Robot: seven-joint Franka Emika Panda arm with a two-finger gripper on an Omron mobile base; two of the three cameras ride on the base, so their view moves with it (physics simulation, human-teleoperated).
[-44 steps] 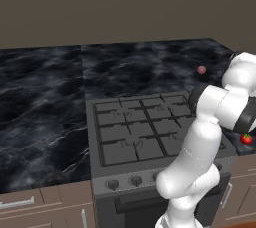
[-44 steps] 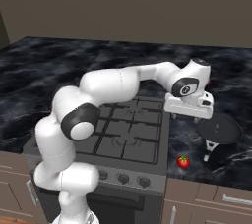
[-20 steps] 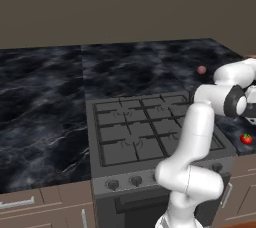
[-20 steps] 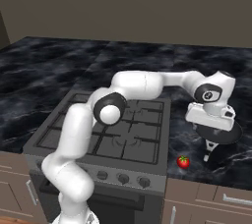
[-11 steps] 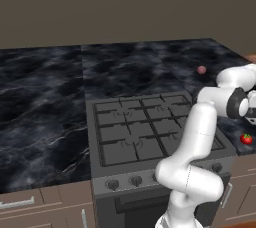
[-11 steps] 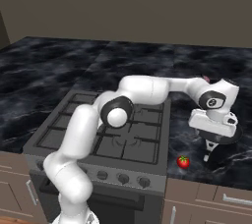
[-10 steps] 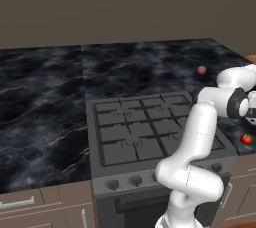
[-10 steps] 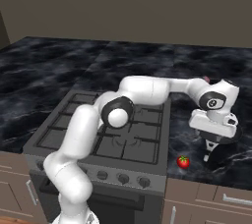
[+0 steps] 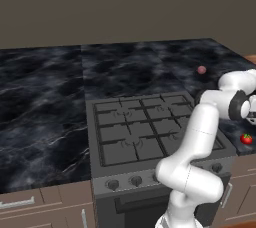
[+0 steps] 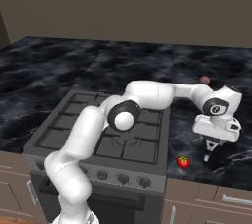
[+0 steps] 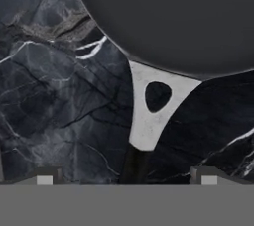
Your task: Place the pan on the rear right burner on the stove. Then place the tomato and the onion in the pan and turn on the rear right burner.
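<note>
- stove (image 9: 145, 132) left of work spot, rear right burner bare; tabletop (image 10: 189, 70) holds everything else
- pan (image 11: 173, 17) sits on tabletop right of stove, under hand; silvery handle (image 11: 151, 106) runs toward gripper (image 11: 126, 175), jaws wide open, gripping nothing
- risk: thin handle, closing off-centre could let pan twist or slip on lift
- tomato (image 10: 183, 161) near pan, front; could get knocked in the sweep
- onion (image 10: 204, 79) behind, well apart

In the hand view the pan (image 11: 168, 17) is cut off by the top and right edges, and in the right base view it is largely hidden behind the gripper (image 10: 213, 145).
</note>
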